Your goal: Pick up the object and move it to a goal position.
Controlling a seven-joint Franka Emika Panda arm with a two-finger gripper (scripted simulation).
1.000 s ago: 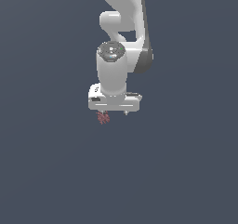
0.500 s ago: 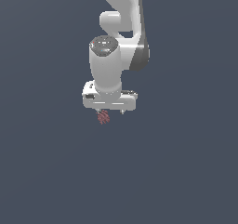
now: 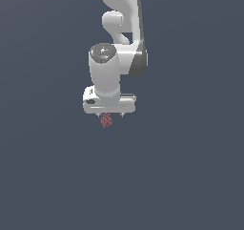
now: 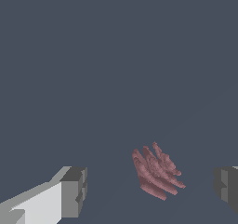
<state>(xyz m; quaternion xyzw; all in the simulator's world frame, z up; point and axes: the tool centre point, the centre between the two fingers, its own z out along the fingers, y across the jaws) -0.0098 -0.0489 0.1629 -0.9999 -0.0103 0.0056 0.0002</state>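
The object (image 3: 106,121) is a small dull-red spiky clump on the dark grey floor, just under the white hand in the exterior view. My gripper (image 3: 109,115) points straight down over it, and the hand hides most of the fingers there. In the wrist view the object (image 4: 157,172) lies between the two grey fingertips (image 4: 73,191) and touches neither of them. It sits nearer one fingertip than the other. The gripper (image 4: 149,190) is open wide, with nothing held.
The dark grey floor (image 3: 190,176) spreads flat on all sides, with no other objects or edges in view. The white arm (image 3: 125,14) rises from the hand toward the top of the exterior view.
The hand has shifted a little toward the exterior view's left and sunk slightly over the object. The object has stayed in place.
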